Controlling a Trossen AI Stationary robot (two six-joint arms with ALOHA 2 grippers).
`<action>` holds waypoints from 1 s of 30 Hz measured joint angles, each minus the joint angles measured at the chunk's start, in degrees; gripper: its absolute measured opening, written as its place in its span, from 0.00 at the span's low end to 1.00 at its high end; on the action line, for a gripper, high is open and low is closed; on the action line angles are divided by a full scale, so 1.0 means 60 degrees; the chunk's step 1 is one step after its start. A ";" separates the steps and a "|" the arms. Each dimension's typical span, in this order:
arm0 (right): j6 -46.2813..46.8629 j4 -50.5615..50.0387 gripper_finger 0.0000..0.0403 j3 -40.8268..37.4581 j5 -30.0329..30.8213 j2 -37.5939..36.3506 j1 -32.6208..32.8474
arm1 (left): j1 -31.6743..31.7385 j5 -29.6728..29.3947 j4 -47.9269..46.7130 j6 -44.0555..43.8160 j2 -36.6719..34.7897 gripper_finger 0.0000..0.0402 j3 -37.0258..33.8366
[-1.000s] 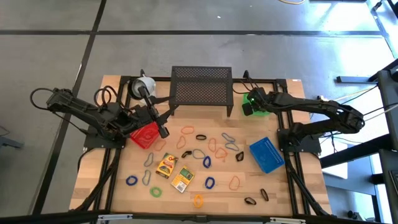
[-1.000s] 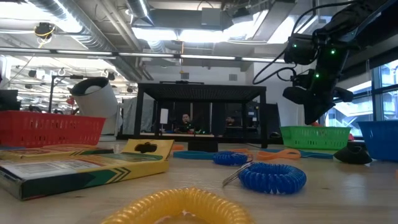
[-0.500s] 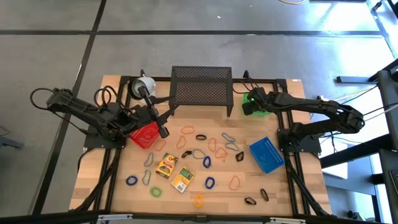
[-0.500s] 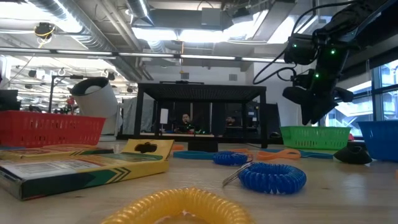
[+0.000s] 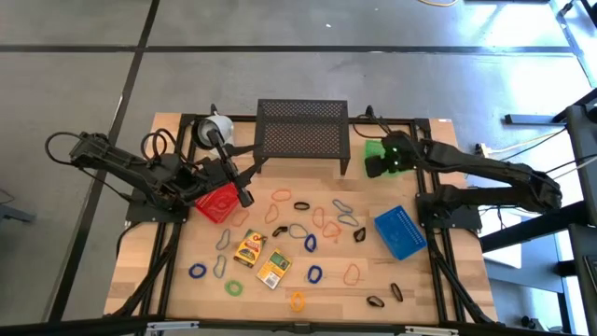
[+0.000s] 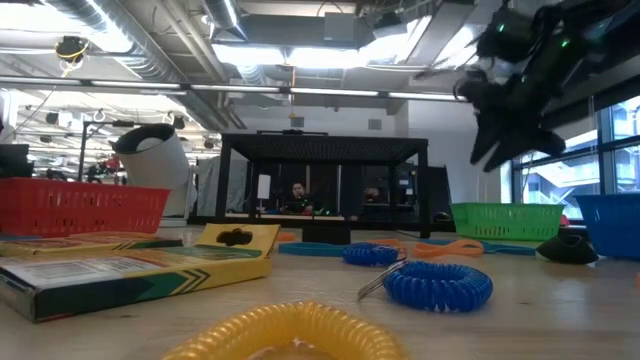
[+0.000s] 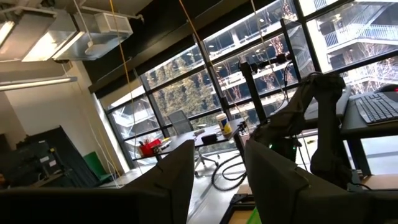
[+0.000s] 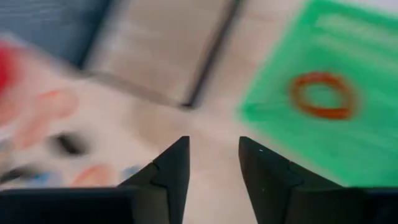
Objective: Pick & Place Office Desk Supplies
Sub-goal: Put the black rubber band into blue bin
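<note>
Several thin loops, orange, blue, green and grey, lie scattered over the table's middle, with small dark clips among them. Two yellow printed packets lie flat toward the near left. My right gripper is open and empty above the green bin's near left corner. One orange loop lies in that bin. My left gripper is held level, part open and empty, high above the table.
A black mesh shelf stands at the far middle, with a white mug to its left. The blue bin sits on the right. In the low view a yellow coil loop and a blue one lie close.
My right gripper has risen from over the green bin and tipped, its arm swinging toward the table's right. The left arm and the supplies on the table have stayed put.
</note>
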 joint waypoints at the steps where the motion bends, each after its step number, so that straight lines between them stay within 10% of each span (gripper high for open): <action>1: 0.0088 0.0173 0.32 0.0000 -0.0392 -0.0158 0.0202 | 0.0000 0.0000 0.0000 0.0000 0.0000 0.34 0.0000; 11: 0.0969 0.3665 0.25 0.0007 -0.1825 -0.0620 0.3885 | -0.0002 0.0000 0.0000 0.0000 0.0000 0.34 0.0000; 17: 0.0704 0.2365 0.22 0.0007 -0.2709 -0.0613 0.5695 | -0.0004 0.0000 0.0000 -0.0029 0.0000 0.34 0.0000; 23: 0.3345 0.0011 0.19 0.0007 -0.4258 -0.0591 0.7592 | -0.0003 0.0000 0.0001 -0.0606 0.0000 0.34 0.0000; 30: 0.7284 0.0123 0.19 0.0007 -0.3536 -0.0360 1.0173 | -0.0004 0.0011 0.0007 -0.1994 0.0017 0.34 0.0002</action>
